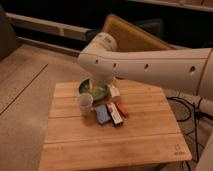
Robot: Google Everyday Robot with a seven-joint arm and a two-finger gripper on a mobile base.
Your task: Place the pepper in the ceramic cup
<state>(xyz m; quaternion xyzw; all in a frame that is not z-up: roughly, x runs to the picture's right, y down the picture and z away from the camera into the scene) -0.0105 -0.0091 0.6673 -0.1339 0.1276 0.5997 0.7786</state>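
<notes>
On the butcher-block table (125,145), the pepper (123,108) lies apart from the ceramic cup (84,102).
Pale wood strips run lengthwise across the flat, square-edged top. The pepper is a small, glossy red-orange sliver lying on the wood just beside a dark rectangular box (115,114) with a white-red label, which has a blue box (102,115) on its other side. The cup, smooth, round and off-white, stands upright just beside the blue box and next to a wider green bowl (89,89). A rounded, matte white arm (150,65) dotted with small holes bends down over the bowl. The gripper (109,90) hangs beneath it at the bowl's edge, mostly hidden, jaws spread and holding nothing.
</notes>
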